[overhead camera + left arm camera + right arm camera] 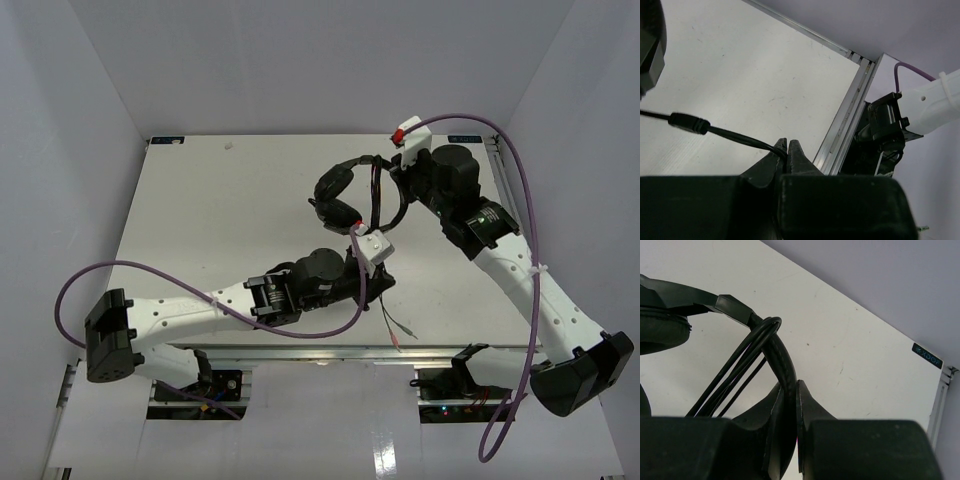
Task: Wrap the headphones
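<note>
Headphones (340, 195): seen at the far middle-right of the counter (220, 200), between the two arms, with the earcups turned to the left.
Headband (785, 365): gripped by the right jaws, which are closed on it just below the cable loops.
Cable (730, 134): several strands are looped over the headband beside an earcup (660, 330); one thin run is pinched in the closed left jaws.
Loose end (398, 343): reddish-tipped, hanging in the air below the left gripper.
</note>
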### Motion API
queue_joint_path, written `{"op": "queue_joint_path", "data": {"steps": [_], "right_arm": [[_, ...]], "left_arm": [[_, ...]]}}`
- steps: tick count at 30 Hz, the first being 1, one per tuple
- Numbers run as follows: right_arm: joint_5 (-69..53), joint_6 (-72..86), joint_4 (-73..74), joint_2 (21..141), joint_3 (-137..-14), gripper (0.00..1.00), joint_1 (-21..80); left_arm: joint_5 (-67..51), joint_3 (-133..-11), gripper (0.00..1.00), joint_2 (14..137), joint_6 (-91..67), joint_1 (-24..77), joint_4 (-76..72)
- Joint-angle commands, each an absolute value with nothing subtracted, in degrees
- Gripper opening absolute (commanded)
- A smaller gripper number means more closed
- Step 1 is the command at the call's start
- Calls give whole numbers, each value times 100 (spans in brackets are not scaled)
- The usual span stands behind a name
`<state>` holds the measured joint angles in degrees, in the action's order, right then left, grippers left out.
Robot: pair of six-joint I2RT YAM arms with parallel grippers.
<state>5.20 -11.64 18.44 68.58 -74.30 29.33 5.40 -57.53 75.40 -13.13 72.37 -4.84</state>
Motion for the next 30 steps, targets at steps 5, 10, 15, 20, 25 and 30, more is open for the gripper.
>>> {"op": "queue_joint_path", "data": {"steps": [5,10,15,20,25,30], "right_arm": [[1941,-2099,716,7000,-7296,8,3312],[2083,-2313,747,6982,-7077,8,3433],[2079,-2382,777,6952,-6946,8,3510],[2031,-2395,810,6936,-6850,8,3555],[2113,-2475,817,7001,-6772,8,3652],[2252,-2574,740,7001,-6729,8,3704]], "left_arm": [[524,-7317,0,8102,-567,7418,964],[1005,-7838,0,8093,-32,7323,1245],[1412,-8184,0,8027,488,7282,1493],[1799,-8297,0,7876,793,7224,1628],[1435,-8289,0,7807,687,7115,1644],[807,-8284,0,7854,247,6984,1721]]}}
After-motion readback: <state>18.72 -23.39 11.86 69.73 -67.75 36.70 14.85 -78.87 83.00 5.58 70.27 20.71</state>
